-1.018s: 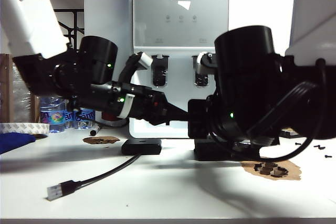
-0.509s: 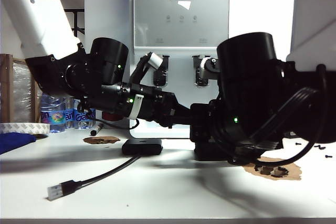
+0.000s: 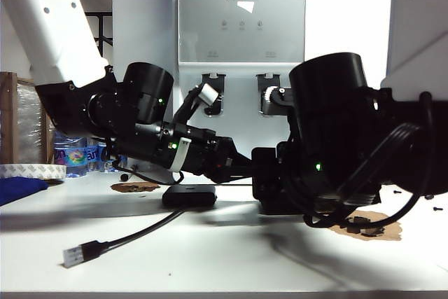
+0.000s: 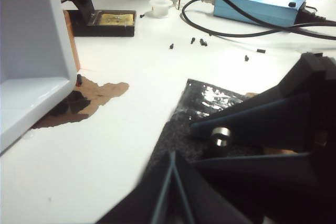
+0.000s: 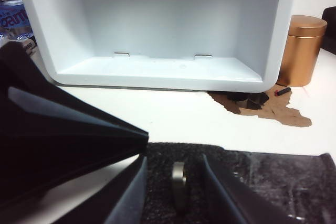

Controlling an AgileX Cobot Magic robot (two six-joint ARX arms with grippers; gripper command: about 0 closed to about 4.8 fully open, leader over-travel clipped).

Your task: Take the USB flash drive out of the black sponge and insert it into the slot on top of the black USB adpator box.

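Observation:
The USB flash drive point(image 4: 221, 136) stands upright in the black sponge point(image 4: 173, 135), whose far part carries shiny tape. My right gripper point(image 5: 173, 156) is open and low on the sponge point(image 5: 262, 182), a finger on each side of the drive point(image 5: 178, 179) with gaps between. My left gripper point(image 4: 170, 156) shows as one shut, empty wedge, its tip just short of the drive. From outside, the left gripper point(image 3: 241, 166) meets the right gripper point(image 3: 262, 173) over the sponge point(image 3: 280, 204). The black USB adpator box point(image 3: 189, 195) lies left of the sponge. Its slot is out of view.
The box's cable ends in a silver plug point(image 3: 75, 254) near the front edge. A water dispenser point(image 3: 241, 68) stands close behind. Brown patches with black scraps point(image 3: 364, 225) lie to the right and at the back left. A gold can point(image 5: 304, 51) and a blue box point(image 4: 257, 4) sit further off.
The left arm has come down and its gripper tip has sunk toward the sponge beside the right gripper. The right gripper has stayed over the sponge with its jaws unchanged.

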